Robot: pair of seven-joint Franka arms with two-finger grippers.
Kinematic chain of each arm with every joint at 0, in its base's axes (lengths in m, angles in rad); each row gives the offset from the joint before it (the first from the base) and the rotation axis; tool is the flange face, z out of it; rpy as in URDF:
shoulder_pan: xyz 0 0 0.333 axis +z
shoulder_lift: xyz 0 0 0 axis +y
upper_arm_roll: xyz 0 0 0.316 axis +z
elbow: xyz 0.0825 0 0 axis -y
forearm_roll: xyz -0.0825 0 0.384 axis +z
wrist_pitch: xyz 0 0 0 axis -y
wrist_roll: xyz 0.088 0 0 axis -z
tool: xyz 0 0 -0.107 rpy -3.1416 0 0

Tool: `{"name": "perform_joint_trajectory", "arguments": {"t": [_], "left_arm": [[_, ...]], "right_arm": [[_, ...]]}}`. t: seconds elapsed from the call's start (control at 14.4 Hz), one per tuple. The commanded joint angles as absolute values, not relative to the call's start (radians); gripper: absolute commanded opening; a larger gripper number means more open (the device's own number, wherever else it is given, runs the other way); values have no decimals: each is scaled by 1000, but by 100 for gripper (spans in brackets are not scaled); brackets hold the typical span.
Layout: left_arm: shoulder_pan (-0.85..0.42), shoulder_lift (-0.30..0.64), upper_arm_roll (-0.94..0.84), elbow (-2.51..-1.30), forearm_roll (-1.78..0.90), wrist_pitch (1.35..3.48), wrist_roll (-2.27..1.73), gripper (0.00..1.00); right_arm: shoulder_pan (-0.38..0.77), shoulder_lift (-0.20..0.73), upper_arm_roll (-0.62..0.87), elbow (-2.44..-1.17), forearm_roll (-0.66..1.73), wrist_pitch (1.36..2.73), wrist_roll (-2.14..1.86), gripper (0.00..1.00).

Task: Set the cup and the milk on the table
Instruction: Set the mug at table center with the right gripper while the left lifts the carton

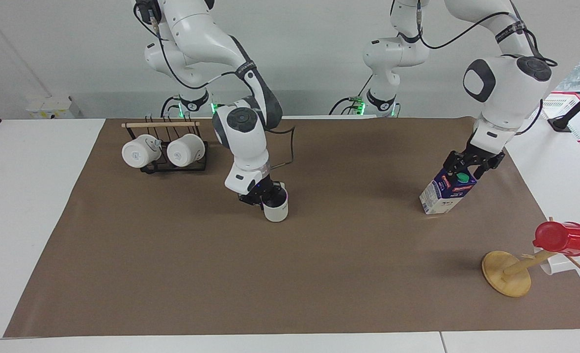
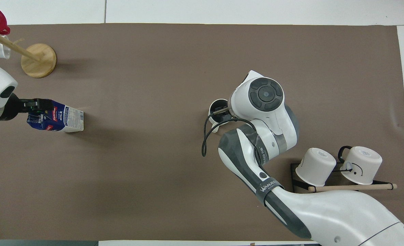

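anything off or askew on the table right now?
The milk is upright, flat on the table: its top is between the open jaws of the left hand, which is starting to close around the gable. The cup sits upright with the right hand on its rim. No spills.

We count two robot arms, each ending in one claw: the right claw and the left claw. On the tabletop we count one off-white cup with a dark inside, one blue and white milk carton, two white mugs hanging on one black wire rack, and one wooden mug tree. On the tree we count one red mug and one partly hidden white mug, which brings our tally of drinking vessels to five.
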State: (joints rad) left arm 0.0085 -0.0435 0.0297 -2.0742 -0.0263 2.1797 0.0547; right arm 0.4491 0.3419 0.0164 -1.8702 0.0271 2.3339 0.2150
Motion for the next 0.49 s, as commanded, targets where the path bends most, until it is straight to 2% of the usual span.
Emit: {"name": "perform_joint_trajectory", "arguments": {"t": [0.0,0.07,0.28,0.42], "left_arm": [[21,-49,31,-2095,-40,2212,66,4],[25,-51,31,-2100,-40,2210,63,0],[26,-66,35,-2077,-38,2166,61,0],[17,-77,35,-2010,-35,2093,60,0]], "right_arm": [[437,319,26,-1891,15,2336,238,71],[439,316,26,-1890,15,2336,239,100],[396,246,15,-1878,15,2319,238,100],[333,195,12,-1843,14,2249,235,100]]}}
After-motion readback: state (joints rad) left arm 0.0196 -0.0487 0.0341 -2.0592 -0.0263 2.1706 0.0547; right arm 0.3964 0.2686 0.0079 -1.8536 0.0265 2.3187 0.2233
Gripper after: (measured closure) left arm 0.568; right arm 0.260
